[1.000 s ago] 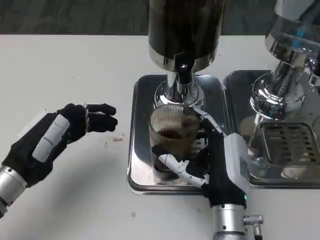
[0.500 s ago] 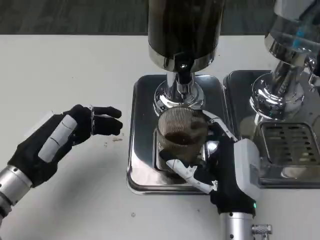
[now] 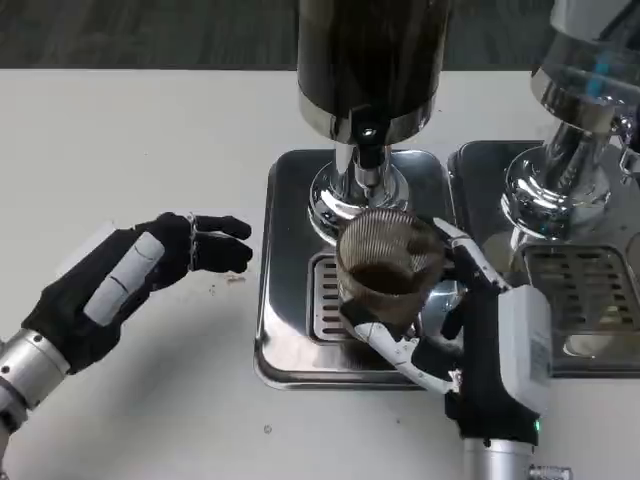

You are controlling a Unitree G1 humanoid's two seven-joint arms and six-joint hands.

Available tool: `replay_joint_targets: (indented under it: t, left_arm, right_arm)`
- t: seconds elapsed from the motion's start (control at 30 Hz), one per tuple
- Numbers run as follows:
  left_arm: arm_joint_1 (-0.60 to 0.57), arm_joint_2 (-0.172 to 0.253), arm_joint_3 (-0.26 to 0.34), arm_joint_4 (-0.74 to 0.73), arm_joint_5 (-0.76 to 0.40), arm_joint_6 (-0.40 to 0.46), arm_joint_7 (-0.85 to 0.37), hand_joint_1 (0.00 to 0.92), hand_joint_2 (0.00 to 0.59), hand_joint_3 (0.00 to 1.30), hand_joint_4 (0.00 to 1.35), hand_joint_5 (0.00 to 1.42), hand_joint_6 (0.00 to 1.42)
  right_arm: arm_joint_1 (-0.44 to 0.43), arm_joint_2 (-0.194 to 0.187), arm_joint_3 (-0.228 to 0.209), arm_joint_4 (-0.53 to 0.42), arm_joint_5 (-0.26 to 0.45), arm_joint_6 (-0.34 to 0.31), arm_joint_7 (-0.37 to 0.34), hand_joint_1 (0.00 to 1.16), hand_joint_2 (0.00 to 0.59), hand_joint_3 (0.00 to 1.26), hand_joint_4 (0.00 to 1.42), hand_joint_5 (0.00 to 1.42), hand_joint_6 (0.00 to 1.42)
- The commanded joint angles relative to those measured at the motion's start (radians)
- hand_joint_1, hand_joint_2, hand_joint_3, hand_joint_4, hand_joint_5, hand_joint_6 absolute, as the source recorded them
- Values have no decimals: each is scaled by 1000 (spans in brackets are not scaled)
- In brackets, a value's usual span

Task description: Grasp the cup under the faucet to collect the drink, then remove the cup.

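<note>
A ribbed clear cup (image 3: 388, 262) with dark drink in its bottom hangs above the steel drip tray (image 3: 290, 300), just in front of and to the right of the faucet (image 3: 365, 150) of the dark dispenser. My right hand (image 3: 470, 330) grips the cup from the right, fingers wrapped round its lower half. My left hand (image 3: 140, 270) hovers over the white table left of the tray, fingers apart and pointing right, holding nothing.
A second dispenser (image 3: 575, 130) with its own drip tray (image 3: 580, 290) stands at the right, close beside my right hand. The tray's slotted grate (image 3: 325, 300) shows left of the cup. Small crumbs (image 3: 233, 280) lie on the table near my left fingertips.
My right hand has lifted the cup off the grate and carried it to the right and toward me. My left hand has crept slightly right toward the tray.
</note>
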State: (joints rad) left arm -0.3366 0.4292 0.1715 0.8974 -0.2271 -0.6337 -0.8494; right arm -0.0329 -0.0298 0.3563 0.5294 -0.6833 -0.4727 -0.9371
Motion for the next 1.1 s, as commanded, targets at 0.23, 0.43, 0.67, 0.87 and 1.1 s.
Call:
replay_joint_targets:
  t: [0.23,0.43,0.67,0.87,1.1]
  left_arm:
    - [-7,-14,-14,-10,16,-51,5,0,141,433,430,408,304]
    - [5,-13,-19,-42,17,-86,7,0,141,429,427,401,302]
    - [45,-6,-37,-129,14,-134,4,0,142,420,411,387,292]
    - [84,17,-44,-201,9,-165,-10,0,143,407,387,373,291]
    - [145,46,-59,-285,9,-234,-28,0,137,373,324,322,273]
  right_arm:
    - [91,-33,-38,-149,5,-7,16,713,224,576,662,863,1193]
    - [152,-48,-55,-220,4,-5,40,754,213,578,653,865,1203]
    - [230,-61,-74,-311,3,-2,65,784,199,586,660,886,1210]
    - [282,-68,-91,-382,-3,-5,83,792,195,600,662,894,1223]
    - [346,-79,-113,-479,-3,-10,116,813,185,601,680,905,1226]
